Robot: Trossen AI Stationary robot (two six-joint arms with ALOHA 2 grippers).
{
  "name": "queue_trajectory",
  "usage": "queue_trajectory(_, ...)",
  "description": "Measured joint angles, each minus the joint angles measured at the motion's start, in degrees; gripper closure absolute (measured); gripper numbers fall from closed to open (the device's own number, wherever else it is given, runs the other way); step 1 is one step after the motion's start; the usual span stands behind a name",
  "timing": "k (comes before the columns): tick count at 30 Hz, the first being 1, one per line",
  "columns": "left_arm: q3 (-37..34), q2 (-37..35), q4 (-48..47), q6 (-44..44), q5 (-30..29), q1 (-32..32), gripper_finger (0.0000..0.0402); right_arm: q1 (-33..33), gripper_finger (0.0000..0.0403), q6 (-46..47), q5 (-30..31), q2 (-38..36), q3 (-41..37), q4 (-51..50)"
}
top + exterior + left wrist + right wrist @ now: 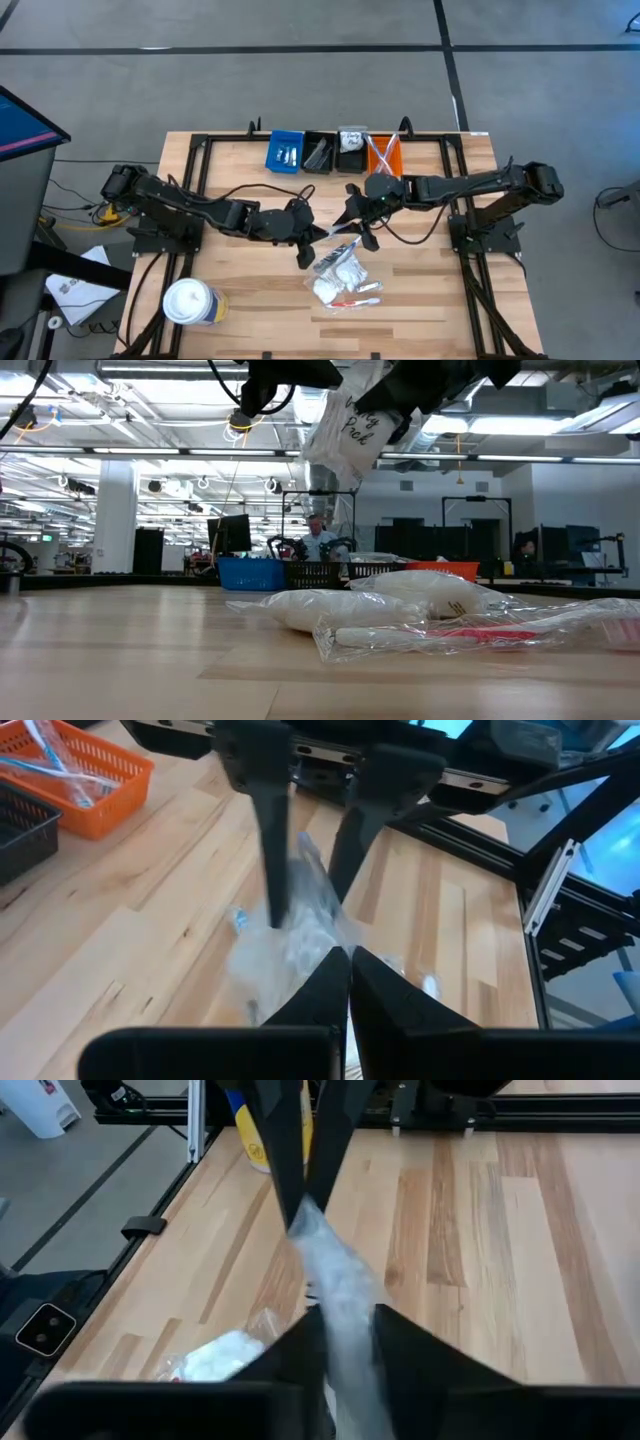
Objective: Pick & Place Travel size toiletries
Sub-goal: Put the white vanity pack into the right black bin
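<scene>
Two arms at work: both dark arms reach in over the middle of the wooden table (pixel 250 300), meeting above the pile of toiletries.
Table layout: four bins stand in a row at the far edge, blue bin (pixel 284 151), black bin (pixel 320 152), a third bin holding white items, and orange bin (pixel 384 152); a white tub (pixel 188 302) sits near the left front corner.
Task pile: the travel size toiletries (pixel 343 282) lie loose on the table, white sachets and a clear packet with a red stick inside, just in front of the grippers.
Lifted item: a clear plastic sachet (pixel 335 1275) hangs in the air between the two grippers, well above the pile in the low view.
Left gripper (pixel 304 240): fingers pressed together, pinching one end of the sachet; forearm high and stretched toward the centre.
Right gripper (pixel 362 222): fingers narrowed on the other end of the same sachet; arm extended from the right post, wrist tipped down.
Step in hand, as I judge it: passing or steadying the sachet between the arms.
Doing it well: one gripper should have a firm hold before the other lets go, then carry it level toward the bins without dragging on the pile.
</scene>
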Motion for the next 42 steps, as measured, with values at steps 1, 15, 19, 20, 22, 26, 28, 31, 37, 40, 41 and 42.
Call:
queue_trajectory(1, 0.0, 0.0, 0.0, 0.04, -0.06, 0.0, 0.0402, 0.0, 0.0344, -0.01, 0.0, 0.0, 0.01, -0.08)
queue_trajectory(15, -0.01, -0.49, 0.18, -2.79, -2.91, -0.41, 0.0395, -3.34, 0.0395, -2.74, 7.43, -1.05, 4.89, -17.48)
queue_trajectory(19, -0.03, -0.69, 0.09, -3.02, -3.06, -0.55, 0.0396, -9.78, 0.0399, -6.0, 9.88, -2.82, 4.94, -22.02)
queue_trajectory(20, -0.02, -0.74, 0.03, -3.04, -3.13, -0.55, 0.0396, -12.24, 0.0399, -6.66, 9.77, -3.09, 4.95, -22.21)
queue_trajectory(22, -0.02, -0.74, 0.03, -3.04, -3.23, -0.55, 0.0396, -17.58, 0.0398, -8.05, 8.93, -3.3, 4.95, -21.81)
queue_trajectory(26, -0.03, -0.74, 0.01, -3.02, -3.27, -0.54, 0.0396, -30.36, 0.0401, -10.38, 1.73, -2.74, 4.95, -16.62)
queue_trajectory(28, -0.02, -0.74, 0.04, -3.0, -3.27, -0.52, 0.0396, -35.7, 0.0401, -11.75, -5.97, -0.68, 4.99, -12.97)
queue_trajectory(31, -0.03, -0.74, 0.08, -2.72, -3.27, -0.52, 0.0396, -41.49, 0.0401, -14.55, -12.42, 3.26, 5.12, -10.01)
queue_trajectory(37, -0.02, -0.74, 0.48, -2.56, -3.27, -0.13, 0.0396, -46.64, 0.0402, -16.77, -12.66, 12.08, 8.54, -12.17)
queue_trajectory(40, -0.02, -0.74, 0.43, -2.5, -3.27, 0.34, 0.0396, -46.2, 0.0402, -17.16, -12.97, 16.12, 10.95, -13.01)
queue_trajectory(41, -0.02, -0.74, 0.46, -2.48, -3.27, 0.51, 0.0396, -45.8, 0.0402, -17.17, -12.93, 17.41, 11.72, -13.09)
queue_trajectory(42, -0.02, -0.74, 0.44, -2.48, -3.27, 0.6, 0.0396, -45.39, 0.0402, -17.36, -12.35, 18.55, 12.46, -13.37)
